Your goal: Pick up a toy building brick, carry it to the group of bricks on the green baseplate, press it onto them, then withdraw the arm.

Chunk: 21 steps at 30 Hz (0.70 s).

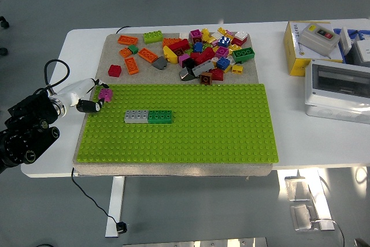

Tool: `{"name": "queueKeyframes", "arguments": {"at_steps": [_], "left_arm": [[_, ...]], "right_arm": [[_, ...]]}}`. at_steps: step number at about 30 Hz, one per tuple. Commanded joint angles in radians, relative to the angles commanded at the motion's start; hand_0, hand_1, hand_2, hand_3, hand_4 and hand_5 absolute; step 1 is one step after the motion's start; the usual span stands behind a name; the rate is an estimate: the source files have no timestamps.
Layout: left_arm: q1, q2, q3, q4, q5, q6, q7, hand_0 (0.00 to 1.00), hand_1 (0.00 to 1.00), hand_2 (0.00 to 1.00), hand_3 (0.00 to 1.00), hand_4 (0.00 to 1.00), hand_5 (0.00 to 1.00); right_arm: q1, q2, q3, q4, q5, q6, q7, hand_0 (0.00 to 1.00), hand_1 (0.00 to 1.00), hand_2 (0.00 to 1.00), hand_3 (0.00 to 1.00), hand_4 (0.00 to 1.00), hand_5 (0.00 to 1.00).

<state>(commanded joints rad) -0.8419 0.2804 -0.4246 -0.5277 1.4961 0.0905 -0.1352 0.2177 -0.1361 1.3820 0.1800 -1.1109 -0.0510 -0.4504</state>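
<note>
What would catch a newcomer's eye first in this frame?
The big green baseplate fills the table's middle, bare except for a grey brick joined end to end with a green brick near its left end. Behind it, a bright heap of loose bricks lies on the far side of the mat. At the left edge, the robot's left hand is open beside a small pink brick at the plate's far-left corner.
</note>
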Motion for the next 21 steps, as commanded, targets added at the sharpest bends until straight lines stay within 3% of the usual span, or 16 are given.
{"name": "queueKeyframes", "arguments": {"at_steps": [9, 10, 15, 16, 21], "left_arm": [[0.001, -0.008, 0.005, 0.007, -0.012, 0.003, -0.004, 0.998, 0.931, 0.914, 0.743, 0.44, 0.131], [0.001, -0.008, 0.004, 0.007, -0.012, 0.004, -0.004, 0.997, 0.929, 0.911, 0.668, 0.41, 0.131], [0.002, -0.011, 0.004, 0.007, -0.013, 0.007, -0.005, 0.997, 0.929, 0.911, 0.668, 0.41, 0.131], [0.002, -0.011, 0.004, 0.008, -0.013, 0.007, -0.005, 0.996, 0.929, 0.912, 0.605, 0.38, 0.125], [0.003, -0.011, -0.001, 0.009, -0.011, 0.009, -0.005, 0.996, 0.929, 0.912, 0.605, 0.38, 0.125]], "right_arm": [[0.003, -0.001, 0.0, 0.0, -0.001, 0.001, 0.0, 0.656, 0.583, 0.622, 0.784, 0.449, 0.998], [0.003, -0.001, 0.0, 0.0, -0.001, 0.001, 0.0, 0.659, 0.583, 0.623, 0.784, 0.449, 0.998], [0.004, -0.001, 0.0, 0.0, -0.002, 0.001, -0.001, 0.659, 0.583, 0.623, 0.784, 0.449, 0.998], [0.004, -0.001, 0.0, 0.0, -0.002, 0.002, -0.001, 0.66, 0.583, 0.624, 0.784, 0.45, 0.998], [0.005, -0.002, -0.002, 0.0, -0.001, 0.002, -0.001, 0.66, 0.583, 0.624, 0.784, 0.45, 0.998]]}}
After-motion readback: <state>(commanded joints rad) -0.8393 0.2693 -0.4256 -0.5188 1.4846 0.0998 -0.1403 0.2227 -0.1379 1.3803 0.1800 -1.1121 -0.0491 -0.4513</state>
